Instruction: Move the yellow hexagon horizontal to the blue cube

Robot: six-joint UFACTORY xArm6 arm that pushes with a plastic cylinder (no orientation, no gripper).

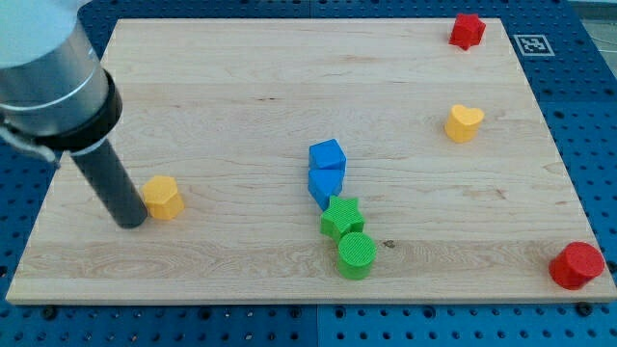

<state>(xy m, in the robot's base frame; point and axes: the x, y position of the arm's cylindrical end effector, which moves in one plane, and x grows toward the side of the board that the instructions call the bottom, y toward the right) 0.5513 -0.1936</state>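
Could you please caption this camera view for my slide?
My tip touches the yellow hexagon from the view's left, blue cube rightward.

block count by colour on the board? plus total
Yellow: 2, the yellow hexagon next to my tip, and the yellow heart
Blue: 2, the blue cube and a blue block touching it
Green: 2, the green star and green cylinder
Red: 2, one red block, one red cylinder
Total: 8

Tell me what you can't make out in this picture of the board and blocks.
- Camera view: my tip sits at the left of the yellow hexagon; touching or not, I cannot tell.
- The arm is cut off by the top-left edge.
- The lower blue block is partly hidden by the blue cube and green star; its shape is unclear.
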